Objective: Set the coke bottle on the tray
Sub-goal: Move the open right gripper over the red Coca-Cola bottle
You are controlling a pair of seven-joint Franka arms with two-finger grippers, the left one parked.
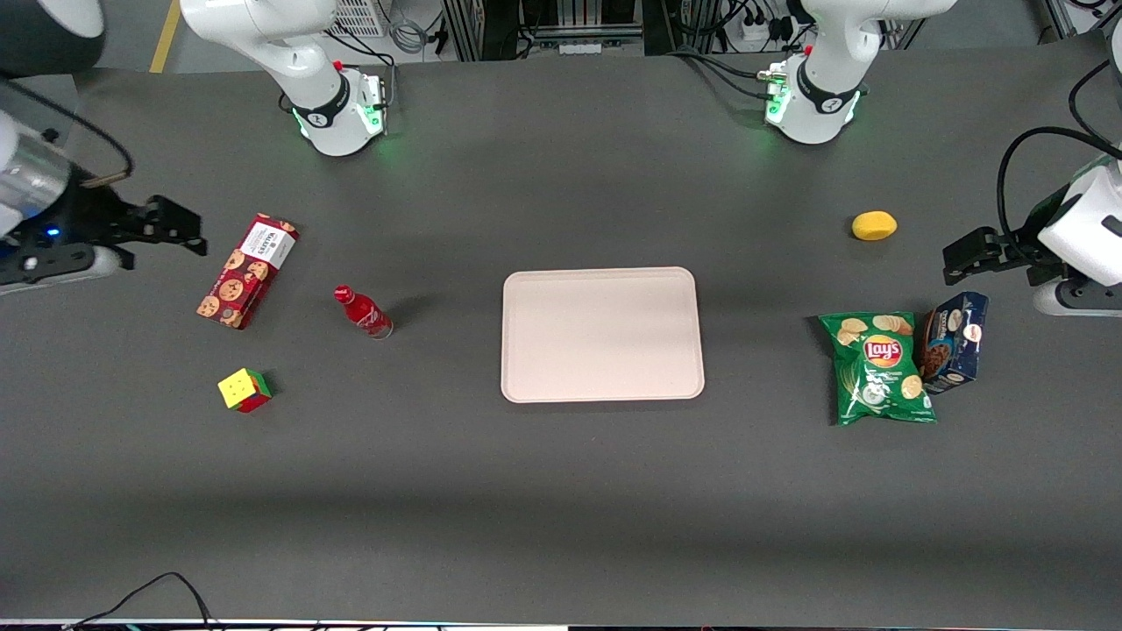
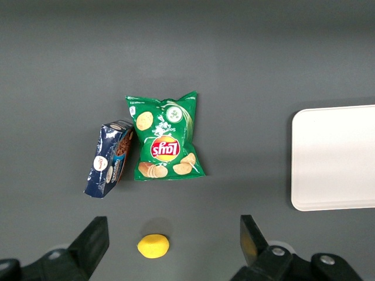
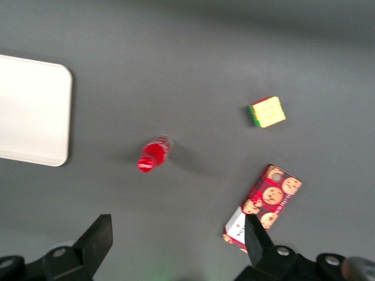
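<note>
The coke bottle (image 1: pixel 363 312) stands upright on the dark table, between the red cookie box (image 1: pixel 247 271) and the tray (image 1: pixel 602 334); it also shows in the right wrist view (image 3: pixel 153 155). The pale pinkish-beige tray lies flat in the middle of the table, and its corner shows in the right wrist view (image 3: pixel 35 114). My right gripper (image 1: pixel 180 230) hangs high at the working arm's end of the table, well apart from the bottle and farther from the front camera than it. Its fingers (image 3: pixel 96 240) are spread wide with nothing between them.
A colour cube (image 1: pixel 244 390) lies nearer the front camera than the cookie box. Toward the parked arm's end lie a green Lay's chip bag (image 1: pixel 878 368), a blue cookie box (image 1: pixel 954 341) and a yellow lemon (image 1: pixel 874 225).
</note>
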